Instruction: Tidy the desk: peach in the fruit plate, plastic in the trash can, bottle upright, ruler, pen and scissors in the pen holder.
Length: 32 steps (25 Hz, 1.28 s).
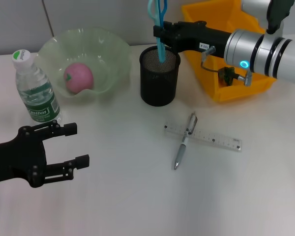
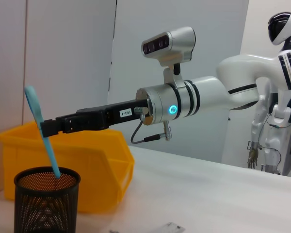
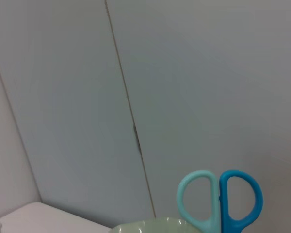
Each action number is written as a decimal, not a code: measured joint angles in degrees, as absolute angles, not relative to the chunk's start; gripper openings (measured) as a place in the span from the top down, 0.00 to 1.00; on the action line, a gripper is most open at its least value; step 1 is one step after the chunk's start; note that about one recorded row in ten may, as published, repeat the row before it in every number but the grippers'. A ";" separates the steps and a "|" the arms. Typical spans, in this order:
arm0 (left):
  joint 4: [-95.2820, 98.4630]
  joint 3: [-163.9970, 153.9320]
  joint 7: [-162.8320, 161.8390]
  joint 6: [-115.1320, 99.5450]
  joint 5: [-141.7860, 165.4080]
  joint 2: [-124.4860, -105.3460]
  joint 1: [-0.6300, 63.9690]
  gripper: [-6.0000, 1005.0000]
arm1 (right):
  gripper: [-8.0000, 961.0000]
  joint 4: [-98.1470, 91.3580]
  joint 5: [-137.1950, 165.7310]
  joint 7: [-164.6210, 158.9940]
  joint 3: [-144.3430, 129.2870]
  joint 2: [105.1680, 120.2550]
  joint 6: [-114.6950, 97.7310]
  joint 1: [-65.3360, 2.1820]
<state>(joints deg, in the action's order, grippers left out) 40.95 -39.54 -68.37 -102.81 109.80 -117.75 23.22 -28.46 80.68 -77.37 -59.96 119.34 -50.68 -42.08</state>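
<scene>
My right gripper (image 1: 160, 33) is shut on the blue scissors (image 1: 158, 19) and holds them upright, blades down inside the black mesh pen holder (image 1: 159, 78). The left wrist view shows the same grip (image 2: 46, 127) on the scissors (image 2: 47, 145) above the holder (image 2: 46, 204). The scissors' handles (image 3: 218, 200) show in the right wrist view. A clear ruler (image 1: 206, 137) lies right of centre with a silver pen (image 1: 185, 141) across it. A pink peach (image 1: 78, 77) sits in the green plate (image 1: 113, 51). The water bottle (image 1: 35, 91) stands upright at the left. My left gripper (image 1: 80, 145) is open and empty, near the front left.
A yellow bin (image 1: 211, 19) stands behind and right of the pen holder; it also shows in the left wrist view (image 2: 97, 165). Plastic is visible. My right arm (image 1: 265, 46) reaches in from the right over the bin.
</scene>
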 joint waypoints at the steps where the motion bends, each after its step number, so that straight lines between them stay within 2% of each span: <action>1: 40.95 -39.52 -68.37 -102.84 109.76 -117.78 23.19 0.20 | 0.70 -28.35 80.66 -76.96 -60.01 119.36 -50.68 -42.10; 20: 39.41 -39.15 -67.70 -103.25 109.69 -117.70 22.31 0.20 | 0.69 -25.84 80.06 -74.96 -60.25 119.34 -51.47 -42.29; 31: 39.08 -39.12 -65.46 -103.27 109.62 -117.74 21.98 0.20 | 0.29 -27.29 74.37 -75.94 -59.76 119.43 -59.89 -39.73; 32: 38.87 -39.09 -64.90 -103.10 109.62 -117.79 21.90 0.20 | 0.29 -27.96 72.46 -75.87 -59.75 119.39 -61.97 -38.88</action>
